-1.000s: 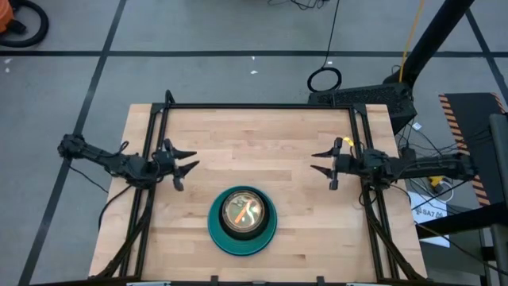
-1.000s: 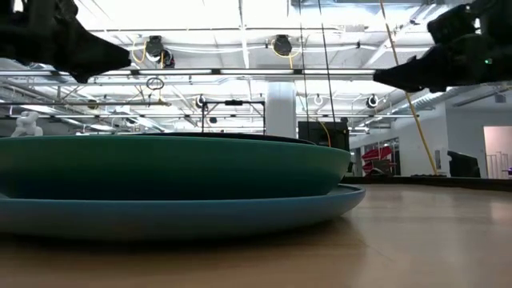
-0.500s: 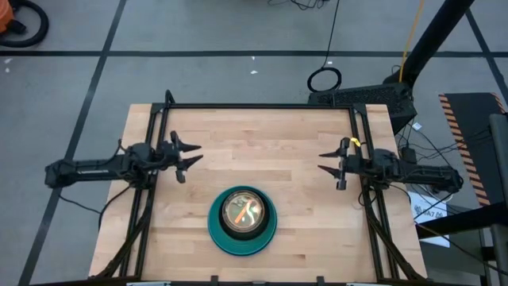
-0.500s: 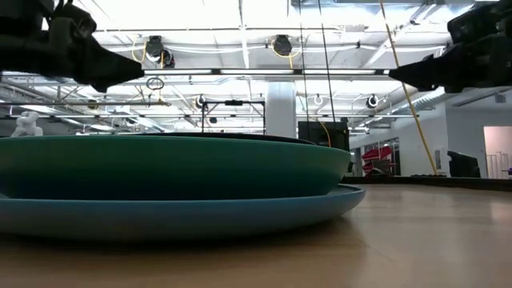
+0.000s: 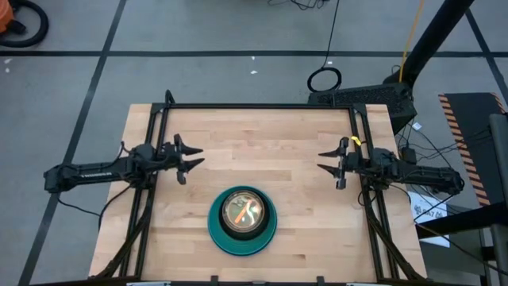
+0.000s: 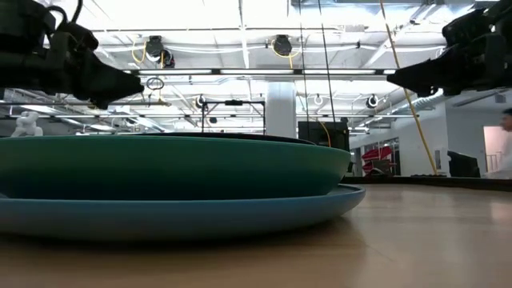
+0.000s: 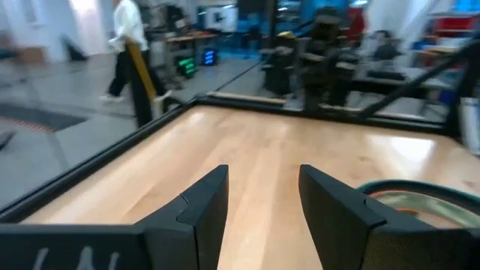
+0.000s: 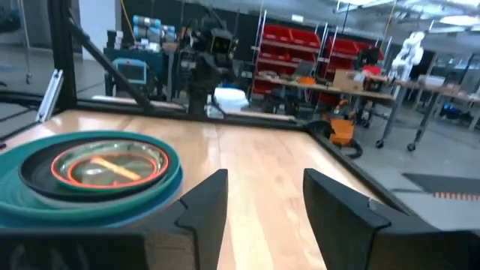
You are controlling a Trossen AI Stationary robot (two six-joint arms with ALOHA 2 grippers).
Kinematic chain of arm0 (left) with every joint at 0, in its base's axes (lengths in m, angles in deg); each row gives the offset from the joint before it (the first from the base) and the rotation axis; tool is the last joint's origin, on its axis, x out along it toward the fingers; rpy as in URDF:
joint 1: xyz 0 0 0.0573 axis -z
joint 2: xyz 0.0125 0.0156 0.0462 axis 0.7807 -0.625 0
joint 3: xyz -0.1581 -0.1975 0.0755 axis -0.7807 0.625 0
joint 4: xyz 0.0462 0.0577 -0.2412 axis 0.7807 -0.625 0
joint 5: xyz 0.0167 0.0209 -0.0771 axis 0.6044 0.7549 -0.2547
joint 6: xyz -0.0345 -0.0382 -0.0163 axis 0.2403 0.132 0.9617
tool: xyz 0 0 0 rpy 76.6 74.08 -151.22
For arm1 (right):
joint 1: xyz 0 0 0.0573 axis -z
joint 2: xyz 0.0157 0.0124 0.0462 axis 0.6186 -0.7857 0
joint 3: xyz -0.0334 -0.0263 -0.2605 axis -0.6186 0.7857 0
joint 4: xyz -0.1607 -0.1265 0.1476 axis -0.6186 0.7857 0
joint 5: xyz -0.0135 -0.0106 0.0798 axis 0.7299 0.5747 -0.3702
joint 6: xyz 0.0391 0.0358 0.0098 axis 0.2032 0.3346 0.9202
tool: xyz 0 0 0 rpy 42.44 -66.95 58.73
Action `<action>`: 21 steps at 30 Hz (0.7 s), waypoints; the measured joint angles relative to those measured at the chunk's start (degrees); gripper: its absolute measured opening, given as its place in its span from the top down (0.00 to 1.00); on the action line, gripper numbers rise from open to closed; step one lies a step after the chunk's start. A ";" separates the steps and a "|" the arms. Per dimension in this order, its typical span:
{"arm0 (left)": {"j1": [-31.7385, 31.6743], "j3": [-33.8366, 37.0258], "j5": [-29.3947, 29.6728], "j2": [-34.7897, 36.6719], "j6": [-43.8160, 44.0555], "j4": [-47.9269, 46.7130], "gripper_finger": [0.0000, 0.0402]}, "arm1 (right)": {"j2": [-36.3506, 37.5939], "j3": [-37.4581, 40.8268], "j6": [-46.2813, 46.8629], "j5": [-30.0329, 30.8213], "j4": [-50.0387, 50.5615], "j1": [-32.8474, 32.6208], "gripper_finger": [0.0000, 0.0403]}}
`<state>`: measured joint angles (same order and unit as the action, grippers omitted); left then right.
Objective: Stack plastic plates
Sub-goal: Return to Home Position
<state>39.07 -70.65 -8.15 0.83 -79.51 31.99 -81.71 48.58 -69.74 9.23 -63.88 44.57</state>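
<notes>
The plastic plates [image 5: 242, 221] stand in one stack on the wooden table, near the middle of its near edge. A large blue plate [image 6: 184, 214] rests flat on the wood, with a teal one [image 6: 160, 166] in it, then a black one and small translucent ones [image 8: 105, 166]. My left gripper [image 5: 190, 156] hovers open at the table's left side, pointing level toward the right. My right gripper [image 5: 322, 162] hovers open at the right side, pointing level toward the left. Both are above and farther back than the stack [image 7: 416, 201], with nothing between their fingers.
Black frame rails [image 5: 262, 106] run along the table's far, left and right edges. Bare wood [image 5: 258, 151] lies between the two grippers. A person [image 7: 127, 45] walks in the room beyond the table; the same person shows at the low view's right edge [image 6: 504, 148].
My left arm has swung about its base: its gripper has moved slightly toward the far edge and now points straight across the table instead of slanting toward the near edge. My right gripper has drawn back a little toward the right edge. The plates have not moved.
</notes>
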 joint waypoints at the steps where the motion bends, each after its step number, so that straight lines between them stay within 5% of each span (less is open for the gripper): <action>1: 0.00 0.00 1.48 -0.01 0.59 -0.38 0.58 | -0.22 0.01 0.48 0.02 -0.01 0.00 0.59; 21: 0.00 0.00 3.51 0.01 2.14 -2.21 0.58 | -0.42 0.17 6.13 0.00 -0.09 -0.02 0.59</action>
<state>39.07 -70.65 -4.65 0.84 -77.37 29.78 -82.13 48.75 -63.62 9.23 -63.97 44.54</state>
